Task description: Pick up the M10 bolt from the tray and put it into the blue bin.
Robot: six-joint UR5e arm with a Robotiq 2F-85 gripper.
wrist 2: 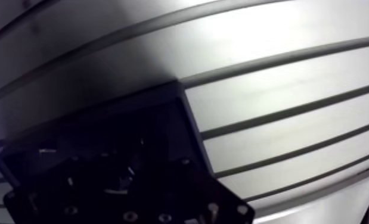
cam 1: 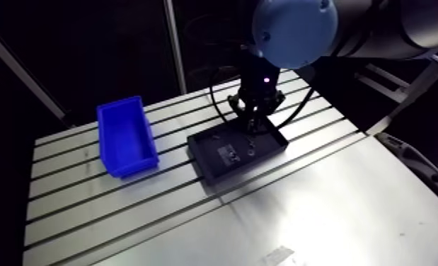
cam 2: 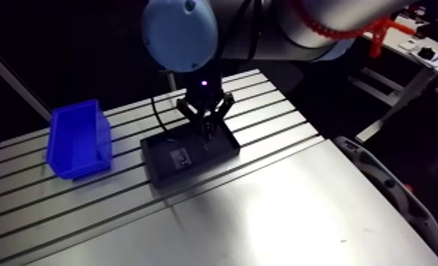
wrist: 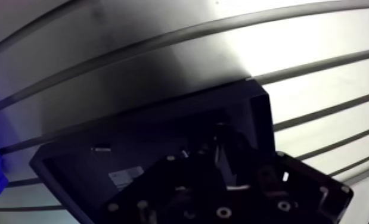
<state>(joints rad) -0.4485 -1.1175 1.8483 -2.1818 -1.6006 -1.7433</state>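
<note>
Dark 2-finger gripper [cam 1: 252, 127] hangs low inside a shallow black rectangular plastic tray [cam 1: 211, 146], at the tray's far right corner. Whether the pincer is released or clenched cannot be told in the gloom. On the tray's floor lie a pale label [cam 1: 228, 153] and a few small metal fasteners [cam 1: 252, 149] just beside the gripper; which of them is the task's bolt cannot be made out. The tray sits mid-worktop on the slotted aluminium table [cam 1: 335, 212]. An open blue plastic bin [cam 1: 126, 136] stands well apart, toward the worktop's left edge.

High arm view overlooks the whole table [cam 1: 320, 212]; near wrist view shares the tray [cam 1: 211, 166] and a sliver of the blue bin.
</note>
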